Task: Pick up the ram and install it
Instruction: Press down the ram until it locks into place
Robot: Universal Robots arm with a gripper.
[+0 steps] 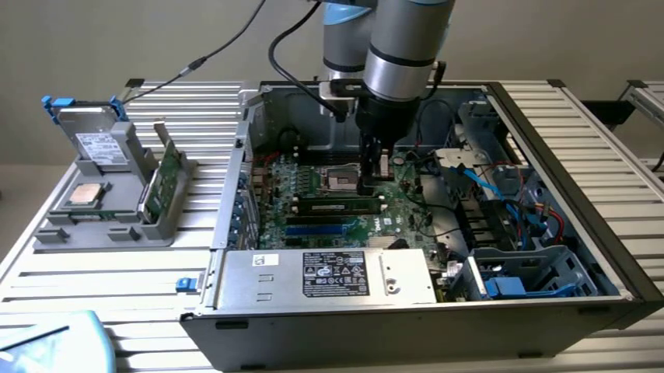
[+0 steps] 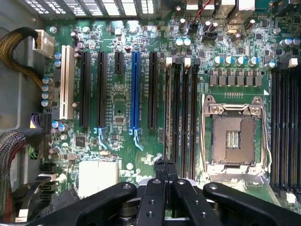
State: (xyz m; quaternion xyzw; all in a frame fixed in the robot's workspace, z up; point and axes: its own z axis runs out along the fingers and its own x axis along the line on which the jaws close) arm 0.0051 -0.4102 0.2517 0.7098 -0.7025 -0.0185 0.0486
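The ram [image 1: 334, 206] is a long dark stick seated on edge in a memory slot of the green motherboard [image 1: 311, 186], inside the open computer case. In the wrist view the ram [image 2: 168, 113] appears as a thin edge in the slot nearest the black expansion slots. My gripper [image 1: 365, 186] reaches down into the case, shut with nothing between its fingers. Its tips sit right over the ram's end on the exterior view's right, beside the empty processor socket [image 1: 340, 179]. Whether they touch the stick I cannot tell. The shut black fingers [image 2: 160, 172] meet over the slot's end.
The case's walls [image 1: 539, 148] ring the motherboard, with a silver power supply [image 1: 332, 273] at the front and blue cables [image 1: 508, 198] on the exterior view's right. A grey holder [image 1: 104, 225] outside the case carries a hard drive [image 1: 99, 144], a square chip [image 1: 85, 194] and an upright green board [image 1: 161, 183].
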